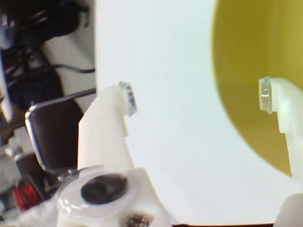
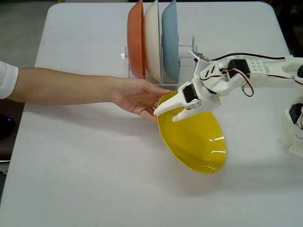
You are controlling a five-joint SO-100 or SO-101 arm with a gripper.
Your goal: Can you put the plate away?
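No writing can be read. The white arm [image 2: 255, 75] is reaching in from the right of the fixed view, bending down toward the plate [image 2: 196, 139]. The gripper [image 2: 165, 113] is standing wide open over the plate's upper left rim, gripping nothing. The plate is held tilted above the white worktop [image 2: 85, 179], just in front of the rack [image 2: 161, 71]. A person's hand [image 2: 137, 97] is holding its rim.

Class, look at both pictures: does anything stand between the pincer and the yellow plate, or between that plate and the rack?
Nothing separates the pincer from the yellow plate; its open fingers straddle the rim. A person's hand props the plate just before the rack, partly in the way.
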